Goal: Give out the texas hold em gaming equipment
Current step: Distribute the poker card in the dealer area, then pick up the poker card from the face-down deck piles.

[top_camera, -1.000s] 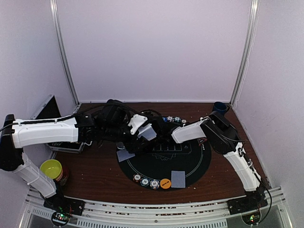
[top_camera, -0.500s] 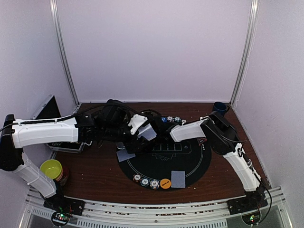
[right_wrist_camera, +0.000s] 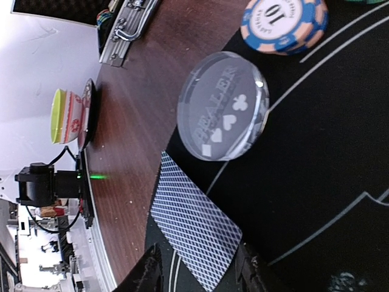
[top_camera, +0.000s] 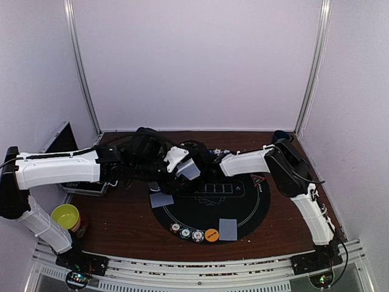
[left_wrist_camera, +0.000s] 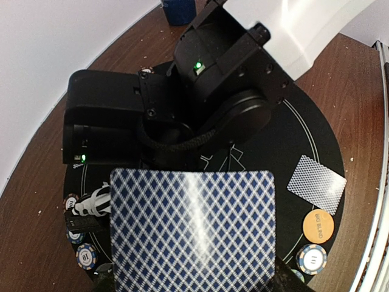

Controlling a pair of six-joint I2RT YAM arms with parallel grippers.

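Observation:
My left gripper point(left_wrist_camera: 194, 282) is shut on a stack of blue-backed playing cards point(left_wrist_camera: 193, 228), held above the black round mat point(top_camera: 252, 207); from above the stack point(top_camera: 188, 170) shows mid-table. Under that stack reaches my right arm point(top_camera: 243, 163). The right gripper point(right_wrist_camera: 198, 275) stands open low over the mat, one card point(right_wrist_camera: 194, 222) lying flat between its fingers, beside a clear dealer button point(right_wrist_camera: 223, 113) and a striped chip point(right_wrist_camera: 284, 21). That card point(top_camera: 161, 199) is at the mat's left edge. Another card point(top_camera: 228, 229), three chips point(top_camera: 185, 233) and an orange button point(top_camera: 211, 235) line the near edge.
A yellow-green bowl point(top_camera: 65, 216) sits at the front left, an open case point(top_camera: 67, 143) at the left wall, a dark blue cup point(top_camera: 281, 137) at the back right. More chips point(top_camera: 219, 152) lie at the mat's far edge. The two arms overlap mid-table.
The right jaws have opened over the card on the mat, and the right forearm has swung slightly toward the back. The left arm and its stack have not moved.

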